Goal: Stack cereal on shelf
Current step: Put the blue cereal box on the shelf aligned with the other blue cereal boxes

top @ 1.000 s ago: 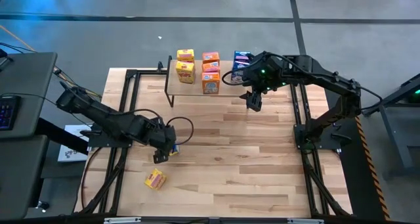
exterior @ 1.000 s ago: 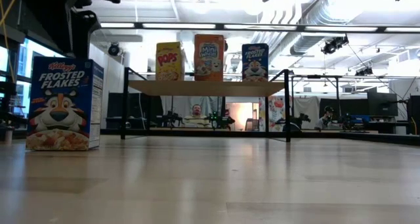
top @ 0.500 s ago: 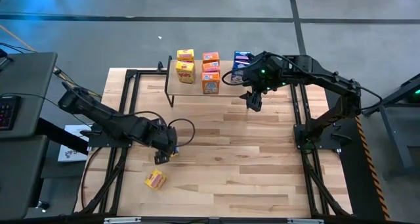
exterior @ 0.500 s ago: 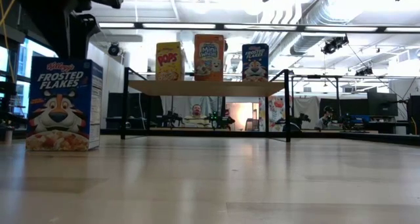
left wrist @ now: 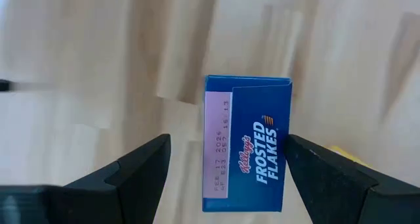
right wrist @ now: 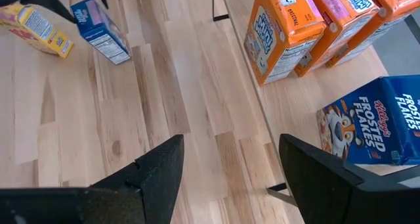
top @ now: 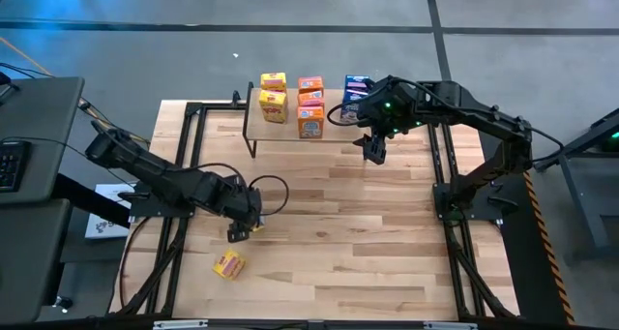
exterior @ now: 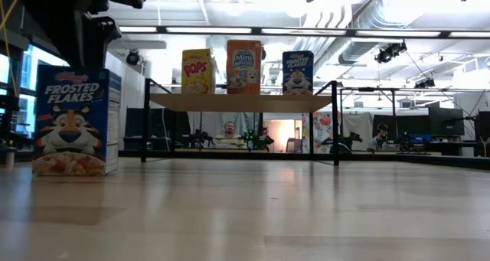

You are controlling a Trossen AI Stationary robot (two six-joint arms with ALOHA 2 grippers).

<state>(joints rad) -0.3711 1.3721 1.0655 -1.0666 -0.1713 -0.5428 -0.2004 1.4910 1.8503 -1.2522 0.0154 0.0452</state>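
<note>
Left gripper (left wrist: 226,178) poised straight over a standing blue Frosted Flakes box (left wrist: 247,142).

Its fingers stand spread, one either side of the box's narrow top, the right-hand one touching it; the long edge of that top runs along the fingers, so they would meet the broad faces. The box stands on the table (top: 387,243) well short of the shelf (top: 334,135). The right gripper (top: 372,152) waits by the shelf, parted and empty, so I judge the left arm nearer. A yellow box (top: 229,264) lies close by.

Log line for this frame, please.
left hand: open over upright blue box | right hand: open, empty, by shelf
</note>
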